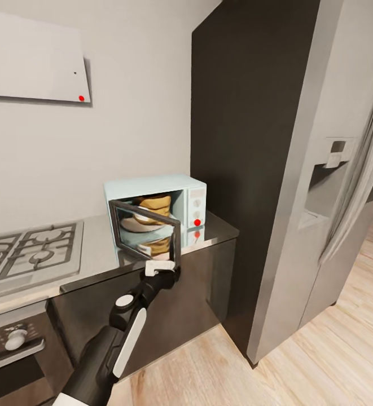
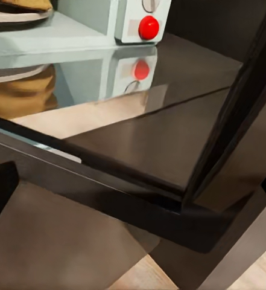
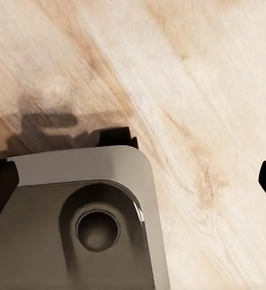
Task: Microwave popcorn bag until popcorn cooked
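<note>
The pale mint-blue microwave [image 1: 152, 189] stands on the glossy grey countertop [image 1: 217, 230] against a dark tall cabinet. Its dark glass door [image 1: 148, 235] hangs half swung out. Inside, the mustard-tan popcorn bag [image 1: 154, 204] sits on a white turntable plate; no popcorn can be made out. My left gripper [image 1: 165, 270] is at the door's lower outer corner. In the left wrist view its fingertips [image 2: 0, 193] are spread wide, open, on either side of the door frame [image 2: 169, 205]. My right gripper [image 3: 133, 184] is open over the wooden floor [image 3: 199, 90].
A steel gas hob [image 1: 31, 251] lies left of the microwave, above a dark oven [image 1: 17, 344]. A flat grey hood [image 1: 34, 56] hangs on the wall. A tall steel fridge [image 1: 333, 197] stands at the right. Part of my grey base [image 3: 78, 217] shows below the right gripper.
</note>
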Controlling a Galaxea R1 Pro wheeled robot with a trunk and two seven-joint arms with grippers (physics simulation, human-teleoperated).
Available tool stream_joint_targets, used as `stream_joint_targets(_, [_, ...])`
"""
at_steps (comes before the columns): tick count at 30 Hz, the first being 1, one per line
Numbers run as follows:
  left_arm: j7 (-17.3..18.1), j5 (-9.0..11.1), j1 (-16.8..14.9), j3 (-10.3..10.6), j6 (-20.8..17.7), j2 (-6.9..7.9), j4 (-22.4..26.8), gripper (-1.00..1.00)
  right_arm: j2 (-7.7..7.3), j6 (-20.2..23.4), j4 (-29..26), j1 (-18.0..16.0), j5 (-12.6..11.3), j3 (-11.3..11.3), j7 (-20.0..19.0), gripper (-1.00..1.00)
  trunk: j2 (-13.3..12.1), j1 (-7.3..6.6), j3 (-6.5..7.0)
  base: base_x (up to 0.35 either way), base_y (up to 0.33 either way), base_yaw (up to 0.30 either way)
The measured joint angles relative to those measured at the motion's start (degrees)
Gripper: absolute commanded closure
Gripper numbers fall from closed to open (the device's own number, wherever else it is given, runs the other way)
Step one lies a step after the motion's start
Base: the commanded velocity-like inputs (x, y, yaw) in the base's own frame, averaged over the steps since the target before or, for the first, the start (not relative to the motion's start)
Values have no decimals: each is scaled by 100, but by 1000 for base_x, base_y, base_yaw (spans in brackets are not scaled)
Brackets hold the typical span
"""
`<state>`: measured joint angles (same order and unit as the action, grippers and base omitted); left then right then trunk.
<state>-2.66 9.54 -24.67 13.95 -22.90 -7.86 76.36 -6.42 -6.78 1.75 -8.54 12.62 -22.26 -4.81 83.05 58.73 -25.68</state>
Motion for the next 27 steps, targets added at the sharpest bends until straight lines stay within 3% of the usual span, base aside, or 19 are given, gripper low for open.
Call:
stream_joint_targets(3, [1,1,0,48,7,11,-10,-100,-4,0,0,0,0,-1,0,-100,0,-2,0,159,0,0])
stream_joint_targets(14, [2,-25,1,516,2,-6,-33,-100,-4,-5,0,0,9,-1,0,-100,1,-3,0,315,0,0])
stream_joint_targets(17, [0,-19,2,545,1,-7,-41,-100,-2,-4,0,0,9,-1,0,-100,0,-3,-1,322,0,0])
stream_joint_targets(18, [-15,-61,2,369,0,-7,-41,-100,-3,-5,0,0,9,-1,0,-100,0,-3,-1,322,0,0])
stream_joint_targets(19, [-17,-101,0,-50,-2,-4,-40,-100,-3,-5,0,0,9,-1,0,-100,0,-3,0,322,0,0])
stream_joint_targets(27, [-17,-88,1,-63,-2,-6,-41,-100,5,-9,0,0,9,8,0,-100,0,-3,-1,322,0,0])
